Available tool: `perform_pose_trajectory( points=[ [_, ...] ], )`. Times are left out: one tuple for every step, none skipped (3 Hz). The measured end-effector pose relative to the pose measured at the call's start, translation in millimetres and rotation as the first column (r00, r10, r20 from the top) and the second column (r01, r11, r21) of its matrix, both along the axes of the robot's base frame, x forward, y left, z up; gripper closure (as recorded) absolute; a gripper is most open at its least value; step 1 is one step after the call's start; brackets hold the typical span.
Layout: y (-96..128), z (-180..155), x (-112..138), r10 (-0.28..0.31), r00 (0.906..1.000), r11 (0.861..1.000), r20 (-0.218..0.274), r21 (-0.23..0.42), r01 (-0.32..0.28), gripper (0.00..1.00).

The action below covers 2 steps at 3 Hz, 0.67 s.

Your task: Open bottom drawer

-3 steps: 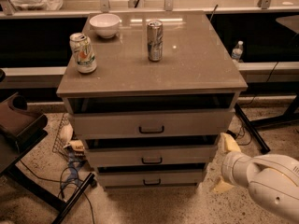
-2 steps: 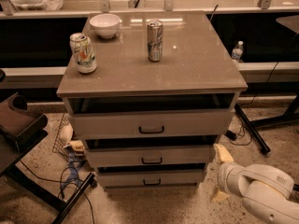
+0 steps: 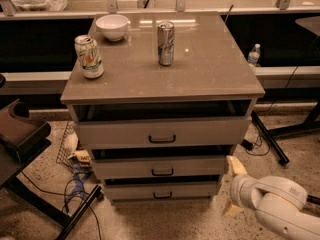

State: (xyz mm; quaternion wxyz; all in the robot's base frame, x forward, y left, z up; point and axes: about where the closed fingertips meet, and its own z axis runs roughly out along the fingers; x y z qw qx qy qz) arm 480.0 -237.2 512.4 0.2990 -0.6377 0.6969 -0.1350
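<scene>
claw (image 3: 231,188) low at right, fingers spread apart, beside the cabinet's lower corner | bottom drawer (image 3: 162,190) lowest of three fronts, just above speckled floor (image 3: 165,224) | surface (image 3: 210,69) carries striped can (image 3: 89,57), silver can (image 3: 166,43), white bowl (image 3: 112,26) | water bottle (image 3: 254,54) on ledge behind

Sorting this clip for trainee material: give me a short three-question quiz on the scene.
1. True or false: the gripper grips the bottom drawer by its handle.
2. What stands on the cabinet top? A) two cans and a bowl B) one mug C) a plate and a fork
3. Fill in: the gripper hangs low at the picture's ___ side, beside the drawers, jaws apart.
Key: 1 false; 2 A; 3 right.
</scene>
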Motion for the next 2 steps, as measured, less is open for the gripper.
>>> perform_pose_trajectory(
  points=[
    [10.5, -52.4, 14.8, 0.01, 0.9997, 0.999, -0.022, 0.043, -0.009, 0.0],
    [30.1, -106.0, 27.3, 0.033, 0.999, 0.996, -0.029, 0.088, -0.03, 0.0]
  ],
)
